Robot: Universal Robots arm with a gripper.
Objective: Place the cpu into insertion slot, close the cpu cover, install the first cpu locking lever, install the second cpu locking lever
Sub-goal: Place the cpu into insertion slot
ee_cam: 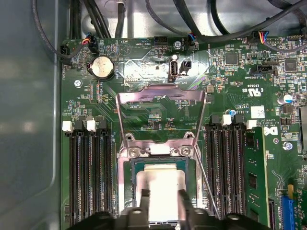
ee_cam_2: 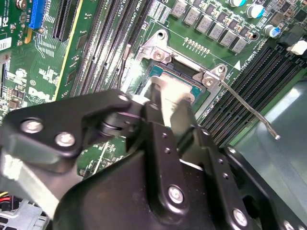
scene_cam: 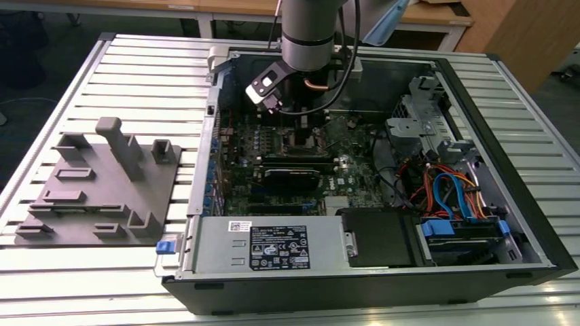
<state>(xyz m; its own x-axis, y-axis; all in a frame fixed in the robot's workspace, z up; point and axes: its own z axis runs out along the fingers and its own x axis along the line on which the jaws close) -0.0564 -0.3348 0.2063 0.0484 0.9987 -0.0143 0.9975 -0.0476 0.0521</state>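
**Chip at the open socket**

In the first wrist view I see the gripper [ee_cam: 163,203] closing above the cpu [ee_cam: 161,184], its fingers not yet gripping the silver square. The chip sits squarely over the insertion slot [ee_cam: 131,171]; I cannot tell whether it is seated or just above it. The cpu cover [ee_cam: 160,94] is swung open beyond the socket, away from the fingers. A thin locking lever [ee_cam: 206,184] angles free alongside. In the exterior view the arm reaches into the computer case [scene_cam: 530,224].

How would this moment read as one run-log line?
gripper: closing above silver-grey square cpu | position: at dark square insertion slot | thin silver metal cpu cover: open
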